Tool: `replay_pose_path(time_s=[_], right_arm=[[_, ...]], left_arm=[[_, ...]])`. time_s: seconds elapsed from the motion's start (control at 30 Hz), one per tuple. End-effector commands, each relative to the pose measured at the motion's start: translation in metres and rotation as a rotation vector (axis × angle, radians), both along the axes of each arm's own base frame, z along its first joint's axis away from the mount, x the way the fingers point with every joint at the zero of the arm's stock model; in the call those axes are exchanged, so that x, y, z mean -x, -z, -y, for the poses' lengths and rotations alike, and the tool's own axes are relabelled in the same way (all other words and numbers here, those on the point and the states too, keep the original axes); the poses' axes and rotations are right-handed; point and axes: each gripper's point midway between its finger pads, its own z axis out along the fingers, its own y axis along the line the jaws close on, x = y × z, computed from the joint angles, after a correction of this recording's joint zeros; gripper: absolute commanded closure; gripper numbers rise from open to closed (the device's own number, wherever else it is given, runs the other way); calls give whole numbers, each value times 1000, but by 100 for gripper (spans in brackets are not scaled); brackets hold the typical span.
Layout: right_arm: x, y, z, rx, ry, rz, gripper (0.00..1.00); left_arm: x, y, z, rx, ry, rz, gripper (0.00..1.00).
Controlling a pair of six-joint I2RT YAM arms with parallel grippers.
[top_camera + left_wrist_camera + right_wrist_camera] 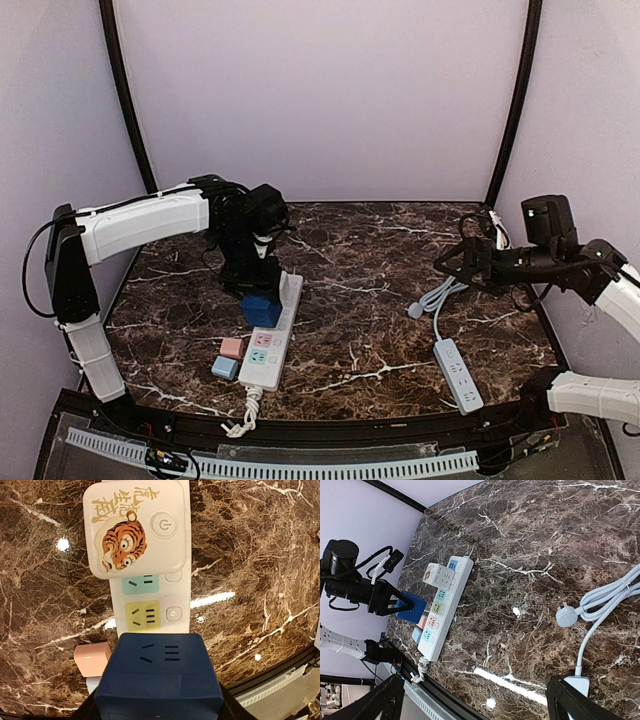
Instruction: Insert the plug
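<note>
Dark blue cube adapter [159,672] clamped in left gripper [397,605] jaws, held at the left edge of white power strip [290,292], about mid-length, just short of its yellow socket [142,616]. Cannot tell if its pins are seated. Tiger-print adapter [135,527] sits plugged in farther along the strip. Pink block [232,347] and pale blue block [225,368] lie on marble counter [380,250] beside the strip. Right gripper [448,263] jaws spread and empty, near grey round plug [566,616]

Left arm [140,222] angled down, left fingers [84,713] clamped; right arm [520,262] raised, right fingers [572,700] spread.
</note>
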Motion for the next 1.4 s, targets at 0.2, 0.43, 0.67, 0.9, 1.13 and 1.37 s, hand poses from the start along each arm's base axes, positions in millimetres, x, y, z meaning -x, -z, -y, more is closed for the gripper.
replay_pose_path(time_s=[0.2, 0.43, 0.67, 0.9, 1.13, 1.37], right_arm=[[0, 4, 7, 37, 19, 9, 1], [1, 6, 11, 63, 17, 13, 1], [2, 3, 12, 76, 13, 19, 1], [4, 4, 13, 79, 13, 14, 1], [5, 4, 14, 77, 21, 9, 1], [5, 5, 14, 70, 27, -1, 1]], left_arm=[[9, -11, -3, 119, 21, -105, 99], [-3, -1, 2, 114, 1, -79, 99], [-11, 6, -5, 56, -20, -53, 99], [-17, 14, -9, 21, -28, -33, 99], [-17, 23, -8, 9, -26, -49, 99], [-15, 29, -11, -9, -23, -58, 99]])
